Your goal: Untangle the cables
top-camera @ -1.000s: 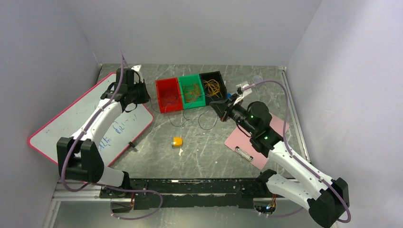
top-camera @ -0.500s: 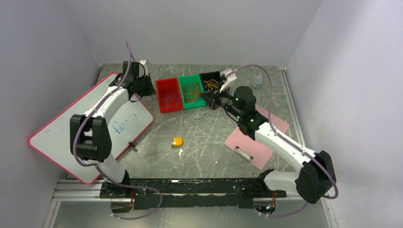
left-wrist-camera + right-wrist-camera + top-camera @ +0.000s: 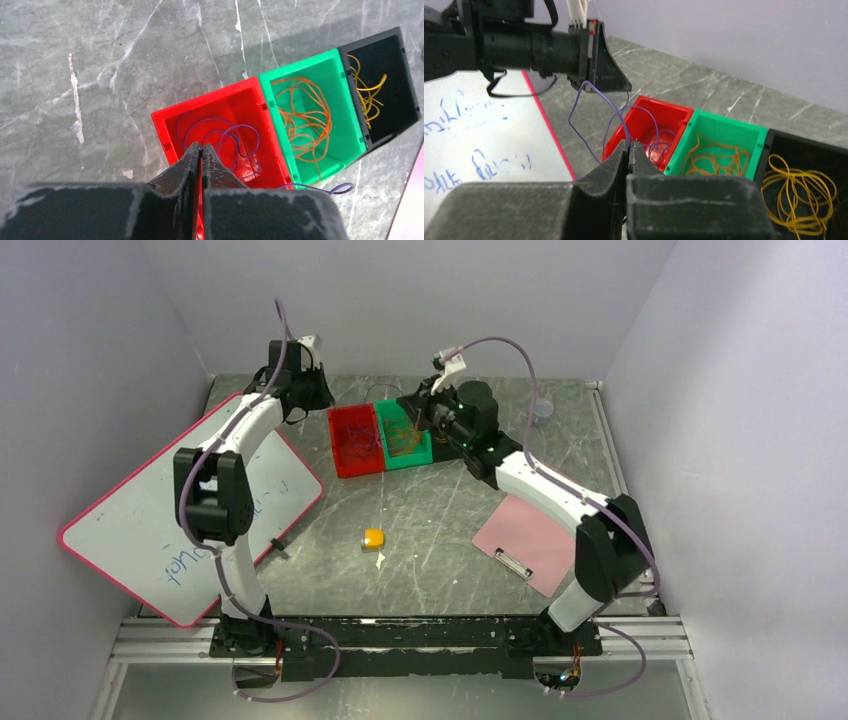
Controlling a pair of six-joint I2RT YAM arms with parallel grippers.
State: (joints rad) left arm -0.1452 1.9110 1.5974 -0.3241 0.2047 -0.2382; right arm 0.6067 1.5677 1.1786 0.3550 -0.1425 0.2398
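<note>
The cables sit mostly sorted by colour in three joined bins at the far side of the counter (image 3: 125, 60). Purple wires lie in the red bin (image 3: 207, 100), orange wires (image 3: 305, 115) in the green bin (image 3: 300, 63), and yellow wires (image 3: 370, 95) in the black bin (image 3: 372, 39). One purple wire (image 3: 569, 120) hangs in the air above the red bin, held by both arms. The left fingers (image 3: 199, 155) are pressed together with a speck of purple showing at their tips. The right fingers (image 3: 626, 150) are likewise pressed together, pinching the same strand higher up (the right wrist view shows it arching loosely from one pinch to the other, with a second loop sagging toward the whiteboard (image 3: 474, 150)). Gripping it at two points probably keeps the limp strand spread out, so it cannot fold back on itself or snag its neighbours. Its place over the red bin suggests it is meant to join the matching purple ones there. A purple end (image 3: 340, 189) also shows on the counter by the green bin's near corner, and I cannot tell whether it belongs to the held strand.
</note>
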